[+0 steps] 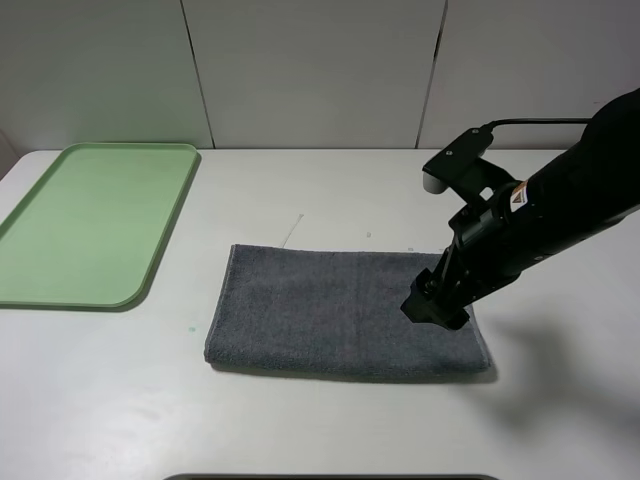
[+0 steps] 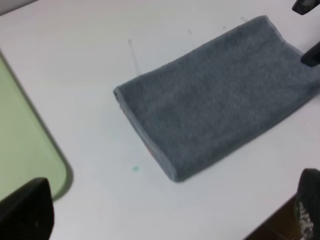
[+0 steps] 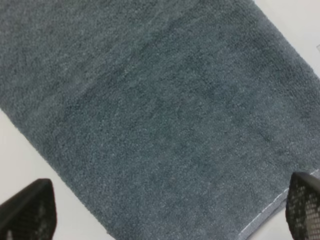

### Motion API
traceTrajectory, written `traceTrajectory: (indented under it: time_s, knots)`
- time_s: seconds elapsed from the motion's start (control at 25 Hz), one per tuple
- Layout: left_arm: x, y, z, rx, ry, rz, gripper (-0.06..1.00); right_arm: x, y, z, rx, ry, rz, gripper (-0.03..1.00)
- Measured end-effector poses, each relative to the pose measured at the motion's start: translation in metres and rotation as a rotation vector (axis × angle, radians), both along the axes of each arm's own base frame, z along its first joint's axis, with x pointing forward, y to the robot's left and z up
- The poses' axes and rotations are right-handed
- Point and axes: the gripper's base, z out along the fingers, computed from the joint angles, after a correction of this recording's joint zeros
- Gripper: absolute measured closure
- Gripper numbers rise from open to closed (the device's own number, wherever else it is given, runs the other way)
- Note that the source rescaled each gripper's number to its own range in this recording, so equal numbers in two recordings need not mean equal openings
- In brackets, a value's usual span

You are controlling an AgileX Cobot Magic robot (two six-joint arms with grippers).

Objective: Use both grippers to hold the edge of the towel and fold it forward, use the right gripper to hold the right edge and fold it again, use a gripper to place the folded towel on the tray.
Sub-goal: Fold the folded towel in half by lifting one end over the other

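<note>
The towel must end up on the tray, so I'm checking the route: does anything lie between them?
Nothing visible does. Only bare white table separates the towel from the tray, and the tray itself holds nothing.

1. Exterior high view: mounted above the worktop's [image 1: 330, 420] near edge, facing the back wall [image 1: 310, 70], distant.
2. Left wrist view: moderately far, looking down; shares towel [image 2: 215, 95] and tray [image 2: 20, 150] corner with it.
3. Right wrist view: close above the towel's right end.

place: lab test bench | evidence: bare white table [image 1: 330, 430], plain white wall panels [image 1: 310, 70]
</note>
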Motion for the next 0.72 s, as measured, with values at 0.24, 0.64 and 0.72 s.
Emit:
traceTrajectory:
  time_s: [0.24,0.64,0.72]
  knots:
    - [-0.039,0.027,-0.006,-0.087,-0.037,0.059,-0.03,0.0,0.0,0.0,0.004,0.003,-0.003,-0.03]
    - [-0.056,0.046,-0.057,-0.107,0.011,0.178,-0.03,0.0,0.0,0.0,0.006,0.007,-0.006,-0.03]
    - [-0.053,0.045,-0.065,-0.081,0.04,0.185,-0.03,0.0,0.0,0.0,0.006,0.007,-0.006,-0.03]
